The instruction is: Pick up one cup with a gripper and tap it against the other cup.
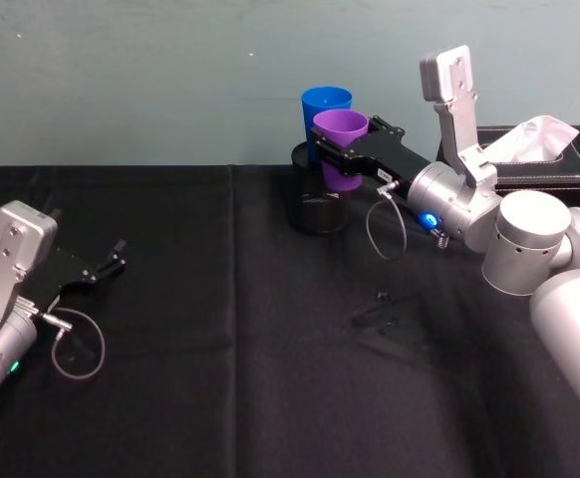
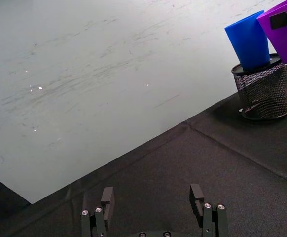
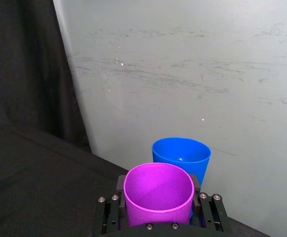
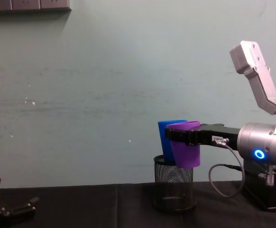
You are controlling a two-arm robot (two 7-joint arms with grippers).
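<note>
The purple cup [image 1: 342,177] hangs in the air above the black mesh pen holder [image 1: 320,211], with my right gripper [image 1: 352,141] shut on its upper part. The blue cup [image 1: 325,103] stands tilted inside the holder, just behind the purple one. In the right wrist view the purple cup [image 3: 158,190] sits between the fingers [image 3: 120,185], with the blue cup [image 3: 181,153] close beyond it. From the chest the purple cup [image 4: 185,152] overlaps the blue cup [image 4: 165,137]; I cannot tell if they touch. My left gripper [image 1: 111,261] rests open at the table's left.
A black tissue box [image 1: 544,154] stands at the back right, beside my right arm. A small black object [image 1: 380,309] lies on the black cloth in the middle. The pale wall rises right behind the mesh holder [image 4: 174,185].
</note>
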